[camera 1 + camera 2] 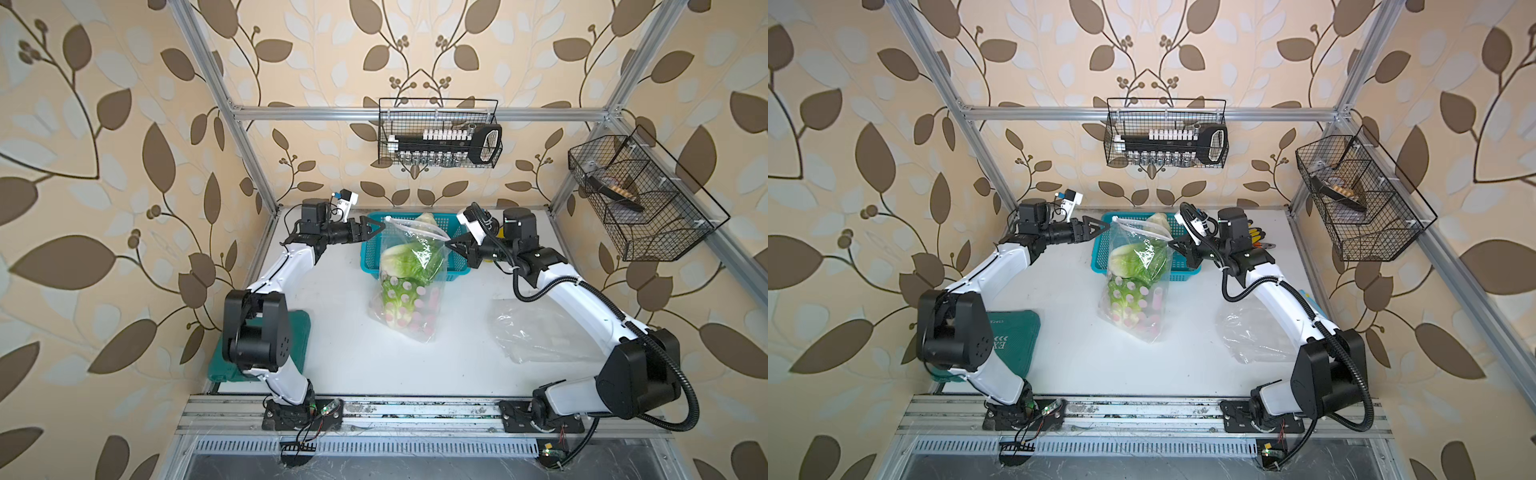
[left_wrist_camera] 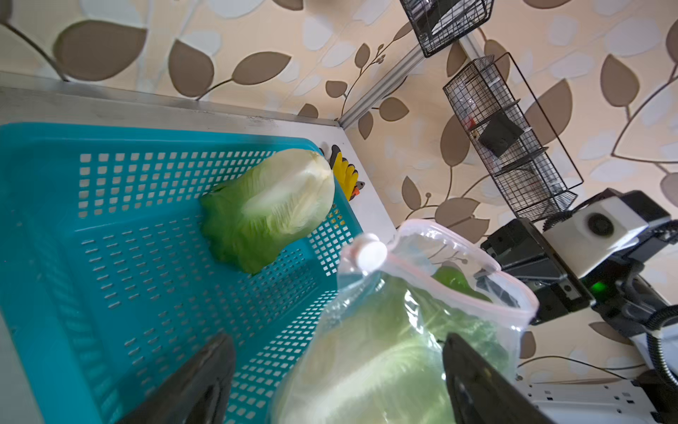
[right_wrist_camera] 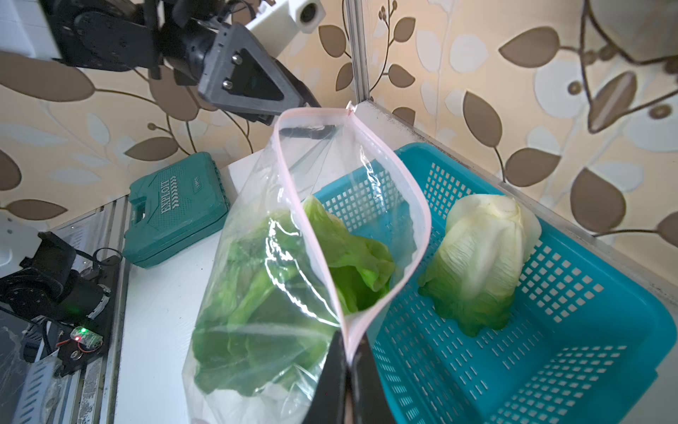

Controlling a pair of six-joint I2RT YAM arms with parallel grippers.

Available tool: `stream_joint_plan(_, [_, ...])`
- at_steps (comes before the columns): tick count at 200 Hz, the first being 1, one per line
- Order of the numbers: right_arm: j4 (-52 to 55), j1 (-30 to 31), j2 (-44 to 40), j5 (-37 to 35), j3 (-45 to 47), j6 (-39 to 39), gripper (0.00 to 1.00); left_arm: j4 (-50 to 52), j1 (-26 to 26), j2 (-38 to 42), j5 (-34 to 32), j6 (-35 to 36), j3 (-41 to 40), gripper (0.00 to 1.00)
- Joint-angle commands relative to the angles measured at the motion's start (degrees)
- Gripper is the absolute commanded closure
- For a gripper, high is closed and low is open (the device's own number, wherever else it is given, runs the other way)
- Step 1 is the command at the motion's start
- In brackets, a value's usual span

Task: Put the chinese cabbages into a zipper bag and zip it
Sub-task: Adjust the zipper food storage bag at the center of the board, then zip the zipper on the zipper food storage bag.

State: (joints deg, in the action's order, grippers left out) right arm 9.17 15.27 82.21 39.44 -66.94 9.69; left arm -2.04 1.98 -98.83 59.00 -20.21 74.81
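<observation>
The zipper bag (image 1: 405,299) stands in the middle of the surface (image 1: 457,374), its lower end resting there and its mouth held up toward the far side. The film is thin, slick and limp, so it will sag and fold shut wherever it is not held. It is best taken by the stiffer pink-edged rim, at the corners. Chinese cabbages (image 3: 279,279) fill it, apparently two heads. They look light but bulky, with crinkled leaves that bruise easily and firmer whitish bases.

The right arm (image 1: 582,299) reaches in from the right, elbow bent and wrist level. The right jaws are pinched tight on the right corner of the rim and carry the mouth. The left arm (image 1: 282,266) mirrors it from the left. The left jaws are spread wide and grip nothing, just beside the left corner, where the white slider (image 2: 370,253) sits. The mouth gapes open between them.

Farther back, the last cabbage (image 2: 271,205) lies loose in the far right part of the blue basket (image 2: 110,257). It is probably best taken across its firm pale base, with a gentle squeeze.
</observation>
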Motion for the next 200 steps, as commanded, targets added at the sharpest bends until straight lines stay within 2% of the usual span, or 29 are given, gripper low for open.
stream_joint_plan(1, [-2.3, -0.3, 0.7, 2.5, -2.4, -0.6, 1.0, -6.6, -0.9, -3.2, 10.9, -3.5, 4.5, 0.14])
stream_joint_plan(18, [-3.4, -0.3, 1.2, 2.0, -2.0, -1.2, 1.0, -12.9, -0.4, -4.8, 13.7, -7.7, 3.7, 0.15])
stream_joint_plan(44, [-3.6, -0.4, 2.2, 2.2, -2.7, -1.6, 1.0, -15.9, -0.1, -7.4, 14.3, -8.1, 3.0, 0.18])
stream_joint_plan(67, [-3.7, -0.4, 2.5, 2.6, -2.7, -1.7, 1.0, -23.3, 1.1, -9.9, 15.9, -13.7, 2.8, 0.23])
stream_joint_plan(95, [-3.5, -0.8, 2.8, 2.4, -2.8, -1.7, 1.0, -20.1, 3.1, -10.2, 16.8, -9.5, 3.1, 0.33])
stream_joint_plan(107, [-3.4, -0.9, 2.7, 2.6, -2.9, -1.7, 1.0, -19.9, 3.0, -10.4, 17.0, -9.4, 3.1, 0.4])
stream_joint_plan(133, [-3.8, -1.4, 2.5, 3.0, -2.8, -2.2, 1.0, -22.0, 3.2, -10.8, 16.4, -11.3, 3.8, 0.64])
stream_joint_plan(151, [-3.8, -1.4, 2.7, 3.1, -2.9, -2.3, 1.0, -23.9, 3.2, -10.3, 16.0, -12.5, 3.8, 0.73])
stream_joint_plan(185, [-3.4, -1.6, 2.0, 2.6, -3.0, -3.2, 1.0, -24.9, 3.2, -7.7, 16.6, -13.7, 3.8, 0.99])
stream_joint_plan(200, [-1.1, -2.2, 0.9, 1.3, -4.2, -5.2, 1.0, -21.5, 3.2, -5.0, 16.4, -11.3, 3.8, 1.0])
